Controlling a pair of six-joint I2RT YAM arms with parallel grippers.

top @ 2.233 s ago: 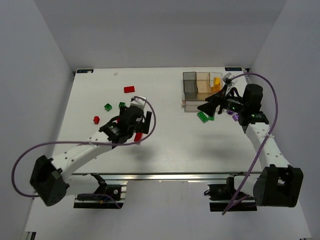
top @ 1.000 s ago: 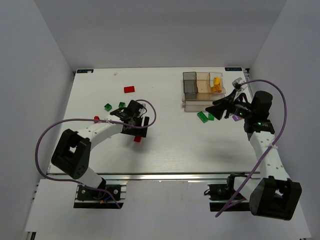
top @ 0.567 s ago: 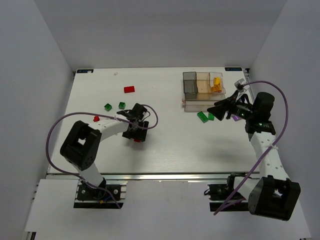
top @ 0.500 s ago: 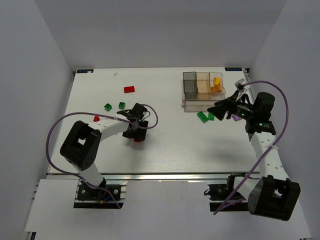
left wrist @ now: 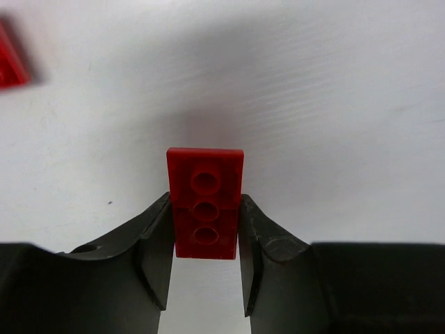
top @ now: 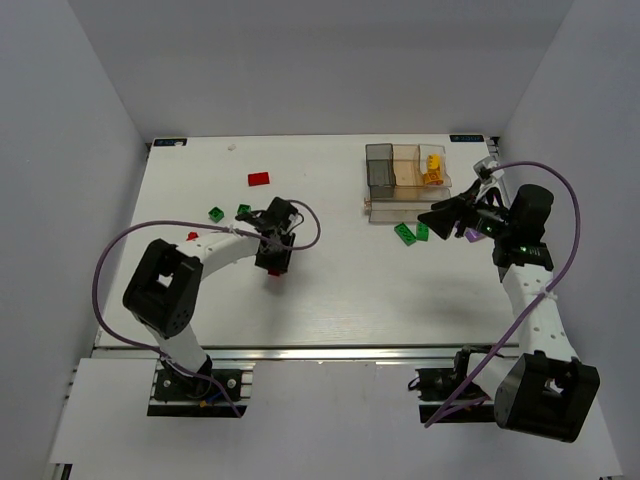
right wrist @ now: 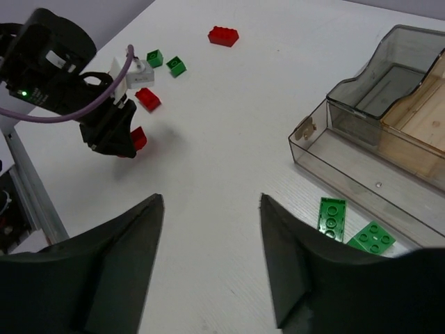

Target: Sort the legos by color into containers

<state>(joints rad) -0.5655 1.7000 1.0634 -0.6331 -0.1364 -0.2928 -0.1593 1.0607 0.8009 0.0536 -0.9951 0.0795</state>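
A red lego (left wrist: 205, 202) is held off the table, and the fingers of my left gripper (left wrist: 204, 200) press against both of its long sides. From above, that gripper (top: 274, 260) points down at mid-left, with a bit of the red lego (top: 271, 276) showing under it. My right gripper (top: 430, 219) hovers open and empty in front of the containers (top: 372, 178). Below it lie two green legos (top: 405, 233) (right wrist: 332, 218). A yellow lego (top: 433, 167) sits in the right-hand bin.
Loose on the left are a red lego (top: 259, 179), two green ones (top: 216, 213) (top: 243, 210) and a small red one (top: 192, 237). A purple lego (top: 470, 235) lies by the right arm. The smoky grey bin (right wrist: 361, 104) stands at the right of the right wrist view.
My left gripper has come down over the red lego and closed its fingers onto its sides. The right gripper has stayed almost still, open.
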